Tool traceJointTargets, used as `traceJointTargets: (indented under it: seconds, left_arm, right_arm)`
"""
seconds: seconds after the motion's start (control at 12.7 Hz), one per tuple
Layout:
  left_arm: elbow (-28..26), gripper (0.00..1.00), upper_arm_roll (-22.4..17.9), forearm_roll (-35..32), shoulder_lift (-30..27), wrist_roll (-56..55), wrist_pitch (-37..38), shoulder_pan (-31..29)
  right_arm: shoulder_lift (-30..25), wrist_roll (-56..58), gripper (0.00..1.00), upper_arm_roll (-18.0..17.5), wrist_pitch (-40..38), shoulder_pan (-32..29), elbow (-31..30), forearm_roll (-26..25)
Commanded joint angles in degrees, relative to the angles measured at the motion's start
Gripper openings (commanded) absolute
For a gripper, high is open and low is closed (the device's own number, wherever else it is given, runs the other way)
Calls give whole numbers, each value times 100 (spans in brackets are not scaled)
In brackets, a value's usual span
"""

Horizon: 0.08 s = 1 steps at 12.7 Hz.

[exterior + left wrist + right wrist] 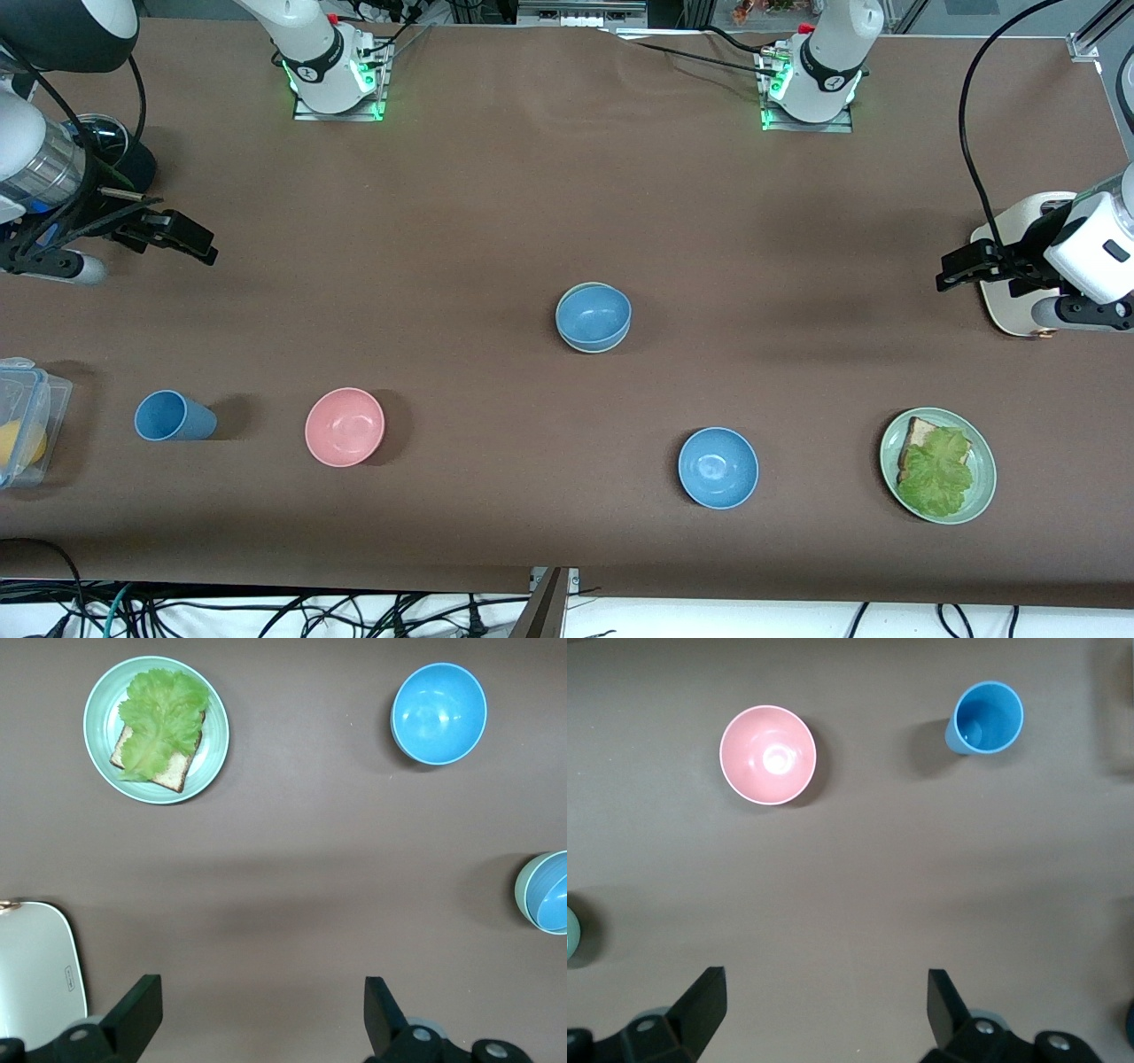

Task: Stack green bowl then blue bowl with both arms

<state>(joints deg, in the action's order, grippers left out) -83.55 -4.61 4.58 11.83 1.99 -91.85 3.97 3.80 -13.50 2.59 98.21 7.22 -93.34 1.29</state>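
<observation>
Blue bowl [593, 315] apparently inside green bowl [571, 343].

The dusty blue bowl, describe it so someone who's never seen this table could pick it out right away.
Start at the middle of the brown table. The blue bowl sits there, nested inside the green bowl, whose pale rim shows around it. The other, brighter blue bowl stands alone nearer the front camera, and the pink bowl and blue cup lie toward the right arm's end.
</observation>
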Motion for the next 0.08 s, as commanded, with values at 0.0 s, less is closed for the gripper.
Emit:
traceJointTargets:
  seconds: [0.0]
  left_arm:
    - [-30, 100, 65, -124, -49, 100, 79, -10]
  right_arm:
    - [-29, 172, 100, -4, 31, 8, 52, -76]
